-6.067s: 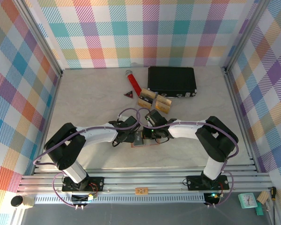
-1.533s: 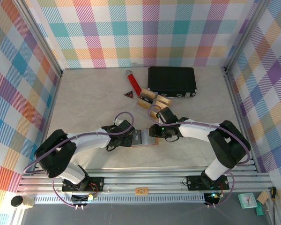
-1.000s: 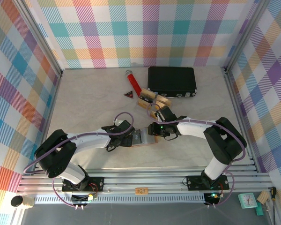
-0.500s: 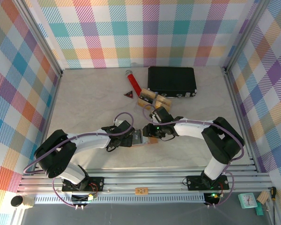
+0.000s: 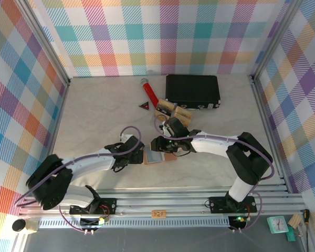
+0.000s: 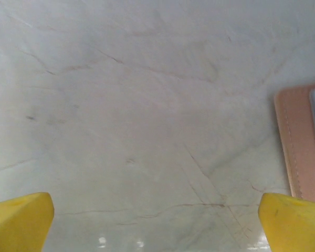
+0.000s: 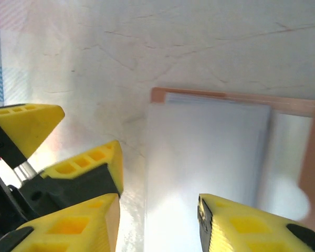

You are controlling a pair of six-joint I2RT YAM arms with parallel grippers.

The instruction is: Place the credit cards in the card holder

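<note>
We crowd mid-table from both sides.
Our left gripper (image 5: 135, 154) gapes left of the flat reddish-brown leather card holder (image 5: 156, 157), our right gripper (image 5: 158, 144) gapes over it; gold-tan rectangular boxes lie beyond, beside a black case (image 5: 192, 90).

Table (image 5: 94, 115) open leftward — boxes, black case (image 5: 192, 90) crowd rear

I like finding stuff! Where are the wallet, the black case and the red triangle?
wallet (image 6: 296, 142): left wrist view, brown stitched edge.
black case (image 5: 192, 90): top view, middle of lid.
red triangle (image 5: 144, 106): top view, its middle.
</note>
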